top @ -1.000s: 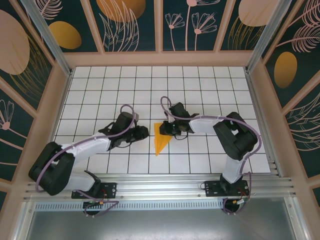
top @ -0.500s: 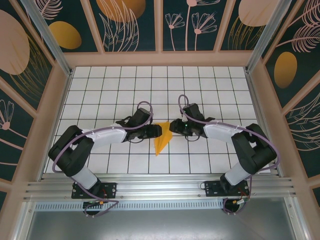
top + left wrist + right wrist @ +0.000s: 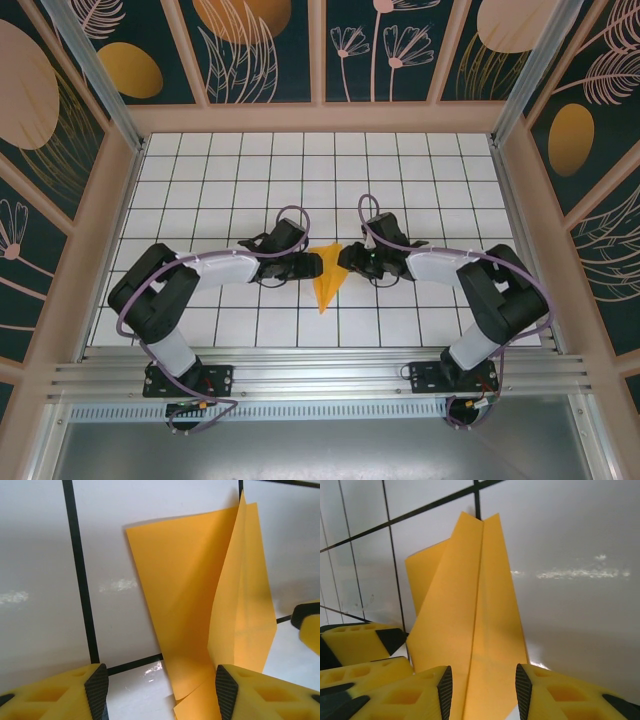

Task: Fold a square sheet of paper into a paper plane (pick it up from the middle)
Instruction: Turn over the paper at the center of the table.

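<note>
Orange-yellow paper plane [image 3: 326, 281], sharply creased and pointed, on the glossy white gridded desk [image 3: 230, 180].
Left jaws and right jaws both stand spread, flanking its wide end.

White grid tabletop [image 3: 200, 160]; dark floral walls [image 3: 420, 60]; alu rail [image 3: 320, 372] nr edge.

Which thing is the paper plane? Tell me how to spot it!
Find the white grid table; near its middle, the left arm and right arm almost meet. Between their tips sits the paper plane, a slim orange-yellow wedge narrowing toward the near edge. Unlike the orange ovals on the walls, it is creased paper on the tiles.
</note>
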